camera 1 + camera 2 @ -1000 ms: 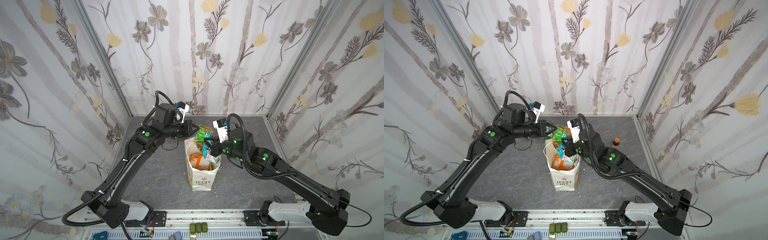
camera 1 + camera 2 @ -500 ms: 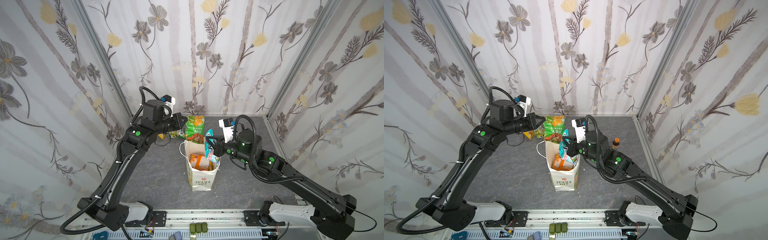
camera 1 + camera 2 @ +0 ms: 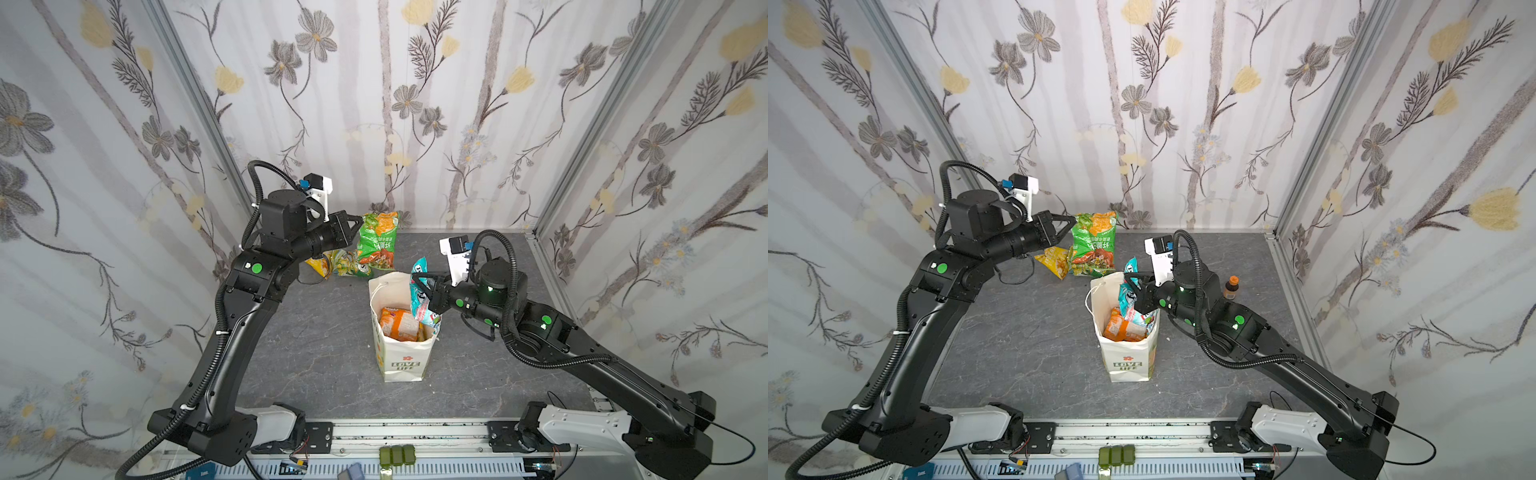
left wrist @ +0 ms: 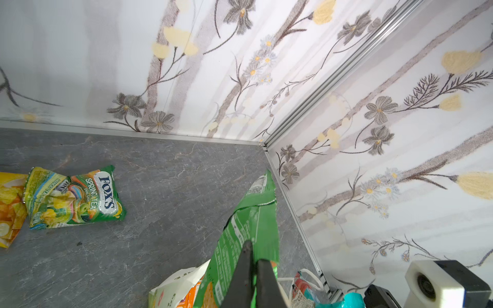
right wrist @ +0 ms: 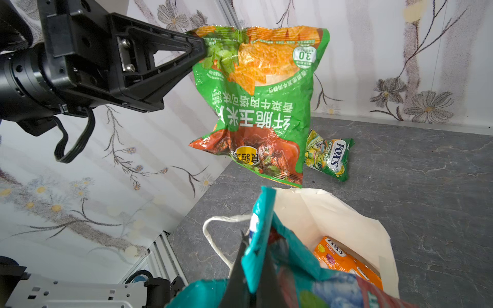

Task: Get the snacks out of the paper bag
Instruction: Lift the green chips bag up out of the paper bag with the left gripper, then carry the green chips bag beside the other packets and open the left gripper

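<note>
**Slip and tip risks**

Left end effector pinches the green packet by a corner, aloft behind the bag; glossy film may slip. Right end effector pinches the teal packet, half inside the bag; dragging could topple it

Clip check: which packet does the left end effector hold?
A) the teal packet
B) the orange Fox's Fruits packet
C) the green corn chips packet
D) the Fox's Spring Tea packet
C: the left end effector is shut on a top corner of the green corn chips packet, which hangs in the air; the teal packet is in the right end effector.
</note>
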